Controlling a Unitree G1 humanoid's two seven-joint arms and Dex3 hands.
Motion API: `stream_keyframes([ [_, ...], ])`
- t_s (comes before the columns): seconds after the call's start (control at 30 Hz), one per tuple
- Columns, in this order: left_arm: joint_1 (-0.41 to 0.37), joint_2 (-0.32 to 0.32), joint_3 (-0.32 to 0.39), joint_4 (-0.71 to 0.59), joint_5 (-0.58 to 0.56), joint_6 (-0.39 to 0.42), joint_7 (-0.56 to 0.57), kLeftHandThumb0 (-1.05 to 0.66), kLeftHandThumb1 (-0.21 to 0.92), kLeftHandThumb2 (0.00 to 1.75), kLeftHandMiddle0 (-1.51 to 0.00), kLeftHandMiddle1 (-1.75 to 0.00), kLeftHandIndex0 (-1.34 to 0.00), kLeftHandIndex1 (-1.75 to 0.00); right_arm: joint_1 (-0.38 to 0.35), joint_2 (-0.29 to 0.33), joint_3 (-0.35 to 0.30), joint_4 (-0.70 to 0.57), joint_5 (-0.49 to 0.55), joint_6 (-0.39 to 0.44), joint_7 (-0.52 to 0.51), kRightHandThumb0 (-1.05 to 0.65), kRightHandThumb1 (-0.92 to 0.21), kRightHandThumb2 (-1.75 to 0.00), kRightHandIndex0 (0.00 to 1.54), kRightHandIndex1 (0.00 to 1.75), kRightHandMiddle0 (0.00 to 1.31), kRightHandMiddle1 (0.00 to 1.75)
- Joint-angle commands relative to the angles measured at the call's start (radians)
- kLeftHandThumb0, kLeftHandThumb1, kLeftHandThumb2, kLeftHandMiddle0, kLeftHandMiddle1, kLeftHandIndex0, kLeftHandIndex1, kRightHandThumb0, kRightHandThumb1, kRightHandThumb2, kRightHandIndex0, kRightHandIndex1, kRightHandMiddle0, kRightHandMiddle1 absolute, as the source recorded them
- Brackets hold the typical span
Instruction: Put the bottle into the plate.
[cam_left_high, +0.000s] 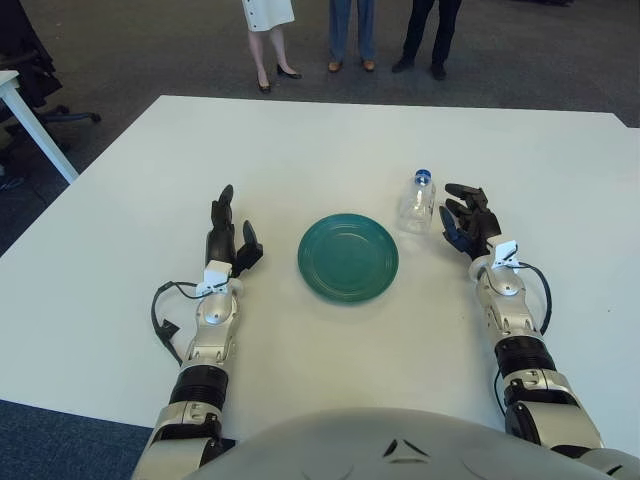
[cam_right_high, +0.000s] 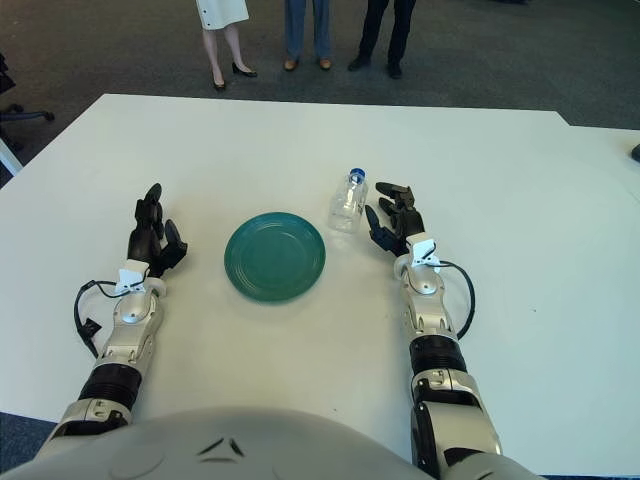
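The black right hand (cam_left_high: 468, 222) is spread open, holding nothing. Just to its left lies a clear plastic bottle (cam_left_high: 416, 203) with a blue cap; further left lies a round, glossy teal plate (cam_left_high: 348, 257).

Bright, even overhead light — soft shadows, white table (cam_left_high: 300, 150) slightly glaring.

A broad white table (cam_left_high: 300, 140) fills the room's dark carpeted floor (cam_left_high: 150, 50); three people (cam_left_high: 340, 30) stand beyond its far edge, an office chair (cam_left_high: 30, 60) off left.
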Motion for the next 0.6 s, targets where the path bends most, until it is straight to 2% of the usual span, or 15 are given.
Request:
stream_keyframes([
  [0.0, 0.026, -0.001, 0.003, 0.067, 0.018, 0.009, 0.015, -0.99, 0.92, 0.99, -0.1, -0.01, 0.0, -0.32, -0.029, -0.052, -0.001, 0.023, -0.036, -0.016, -0.001, -0.36, -0.75, -0.64, 0.37, 0.63, 0.12, 0.93],
  [0.1, 0.019, 0.002, 0.003, 0.075, 0.025, 0.009, 0.025, -0.98, 0.92, 0.99, -0.1, -0.01, 0.0, -0.34, -0.047, -0.108, 0.001, 0.031, -0.074, -0.047, 0.001, -0.37, -0.74, -0.64, 0.37, 0.63, 0.1, 0.92],
  [0.3, 0.015, 0.003, 0.003, 0.081, 0.028, 0.013, 0.032, -0.98, 0.92, 0.99, -0.11, -0.01, 0.0, -0.36, -0.068, -0.164, 0.005, 0.053, -0.1, -0.094, 0.02, -0.39, -0.74, -0.62, 0.38, 0.56, 0.08, 0.89],
  [0.57, -0.01, 0.004, 0.007, 0.129, 0.019, 0.001, 0.033, -0.98, 0.92, 0.99, -0.12, -0.01, 0.0, -0.37, -0.104, -0.221, 0.007, 0.099, -0.073, -0.195, 0.089, -0.47, -0.82, -0.5, 0.41, 0.45, 0.04, 0.87],
])
